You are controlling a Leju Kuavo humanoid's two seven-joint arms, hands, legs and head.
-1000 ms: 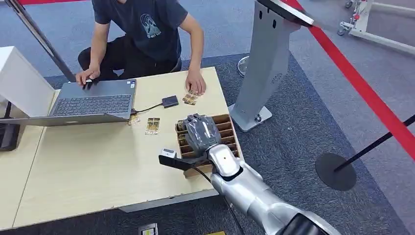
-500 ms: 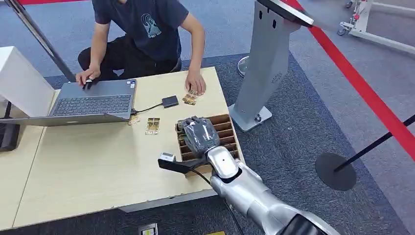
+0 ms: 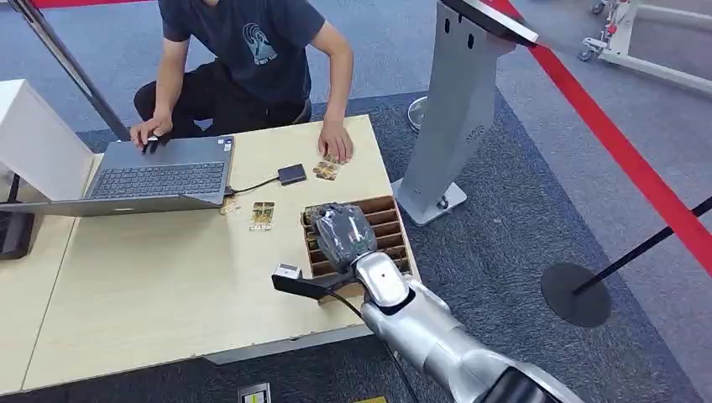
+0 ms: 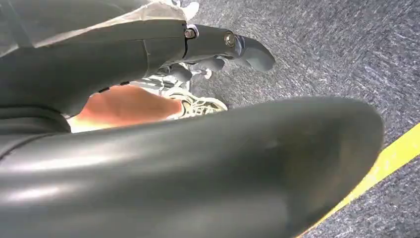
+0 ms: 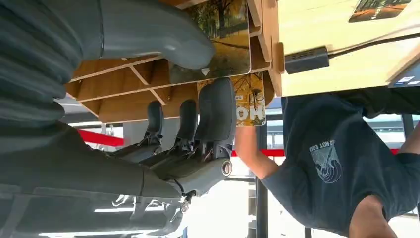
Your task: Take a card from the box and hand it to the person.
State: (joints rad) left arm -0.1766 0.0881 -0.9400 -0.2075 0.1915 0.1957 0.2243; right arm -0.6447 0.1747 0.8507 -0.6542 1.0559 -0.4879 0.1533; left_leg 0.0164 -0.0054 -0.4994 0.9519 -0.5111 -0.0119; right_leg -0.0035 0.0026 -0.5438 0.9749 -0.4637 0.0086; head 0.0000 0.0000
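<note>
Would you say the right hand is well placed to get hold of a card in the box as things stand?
Probably yes. The right hand is already over the box, and in the wrist view its thumb and fingers flank a card standing in a slot, with nothing between.

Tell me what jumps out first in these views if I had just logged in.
The robot's grey right hand sits over the brown slotted cardboard box at the right edge of the light wooden table, its fingers against an autumn-tree picture card in the right wrist view. Across the table, a person in a dark blue T-shirt rests one hand on an open grey laptop.
</note>
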